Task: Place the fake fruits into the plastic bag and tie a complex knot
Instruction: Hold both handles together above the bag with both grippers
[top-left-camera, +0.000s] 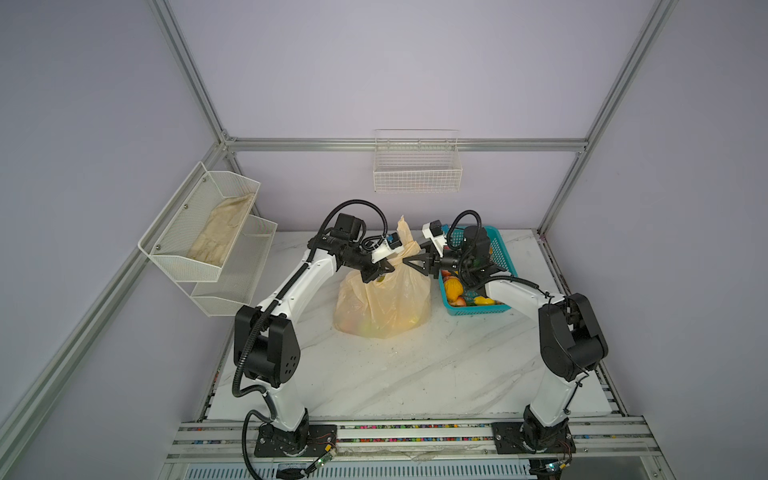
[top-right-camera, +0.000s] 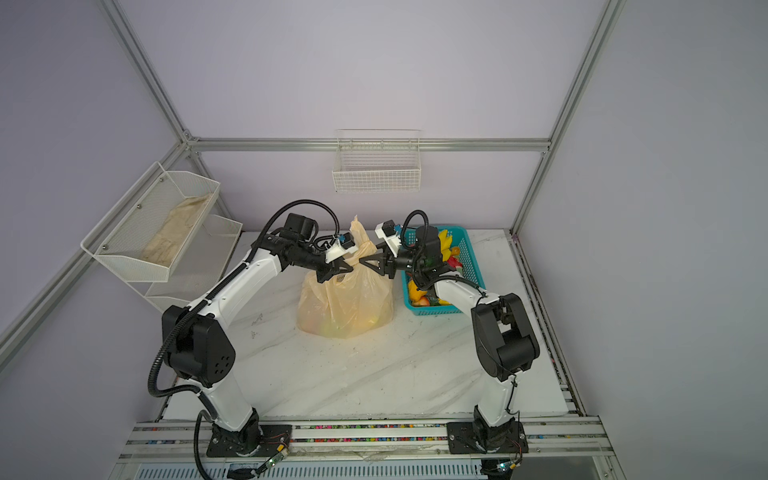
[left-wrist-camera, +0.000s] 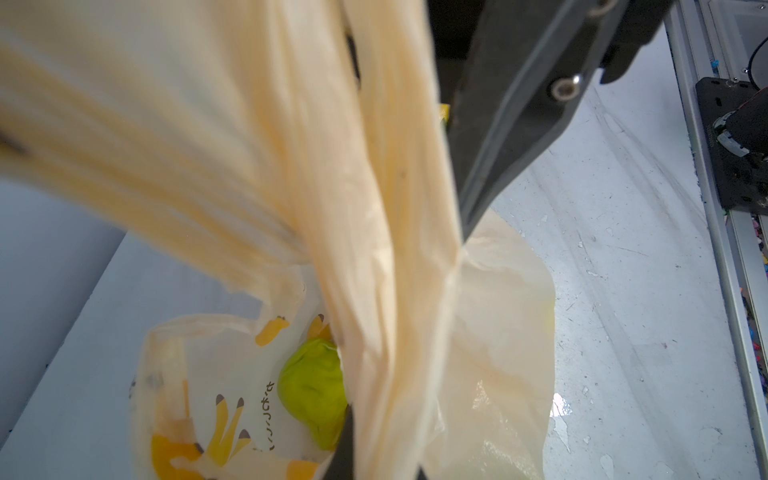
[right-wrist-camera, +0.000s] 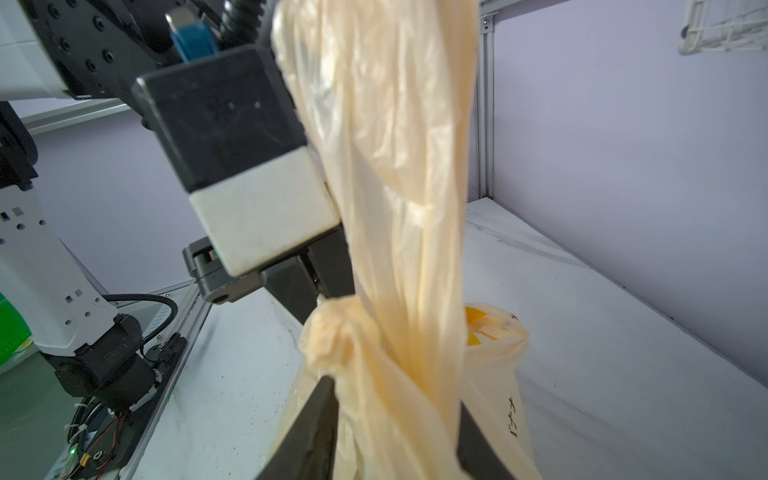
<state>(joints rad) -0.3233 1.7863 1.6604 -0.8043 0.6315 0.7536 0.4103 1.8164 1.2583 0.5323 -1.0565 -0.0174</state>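
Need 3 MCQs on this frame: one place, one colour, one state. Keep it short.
1. Relative to the bag, the teal basket sits: A) left B) right C) on top
2. The fruit seen through the bag, left wrist view: A) green B) blue C) purple
3. The left gripper is: A) shut on the bag B) wide open C) holding a banana

B: both top views show it to the right of the bag.
A: a green lump shows through the plastic.
A: its jaws pinch the bag's gathered top.
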